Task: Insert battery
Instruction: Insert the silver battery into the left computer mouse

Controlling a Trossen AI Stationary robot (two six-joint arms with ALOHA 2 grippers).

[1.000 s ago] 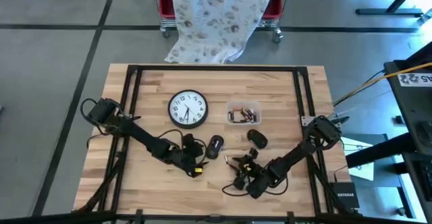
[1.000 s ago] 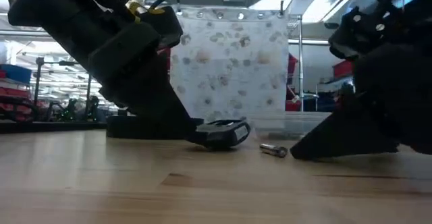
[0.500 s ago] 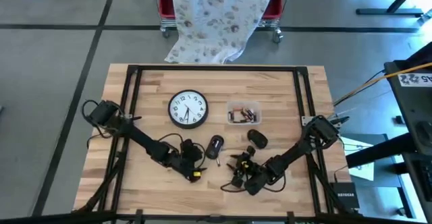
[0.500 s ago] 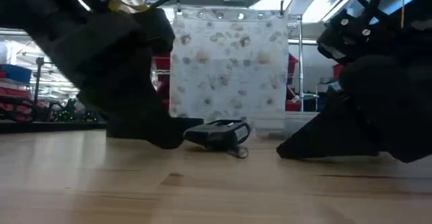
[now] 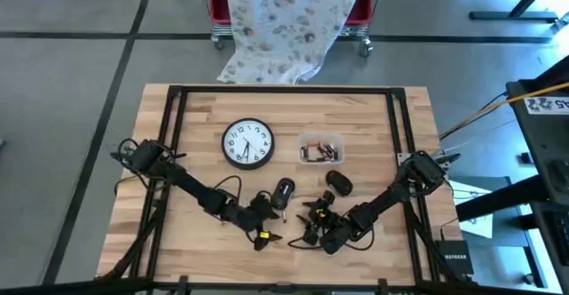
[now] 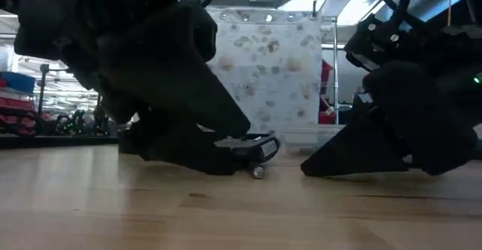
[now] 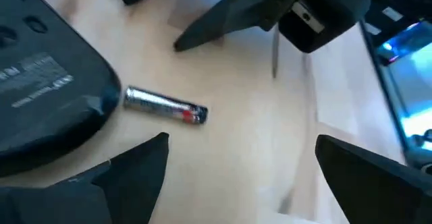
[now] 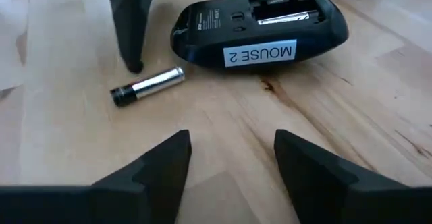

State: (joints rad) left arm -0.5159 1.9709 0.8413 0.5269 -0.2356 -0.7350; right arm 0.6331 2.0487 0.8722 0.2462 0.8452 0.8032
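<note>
1. Change since a second ago: the left gripper has moved nearer the table's front edge and toward the right arm; the loose battery, which lay farther right in the low view, now lies just beside the mouse.
2. Battery: silver with a dark end, flat on the bare wood, touching neither gripper. In the right wrist view it sits close by the mouse, next to one dark finger of the other arm.
3. Mouse: black, upside down, with a white label reading "MOUSE 2" (its battery bay is uncovered, and one cell shows inside it).
4. Left gripper: fingers spread wide apart, holding nothing; the battery lies on the wood ahead of its fingertips.
5. Right gripper: fingers parted, empty, low over the table and aimed at the mouse and battery.
6. Second mouse: a dark oval shape lying apart, behind the right gripper.
7. Clear box: farther back, holding small items too small to make out.
8. Wall clock: round, white face, lying flat beside the box.
9. Table: light wooden planks in a black frame.
</note>
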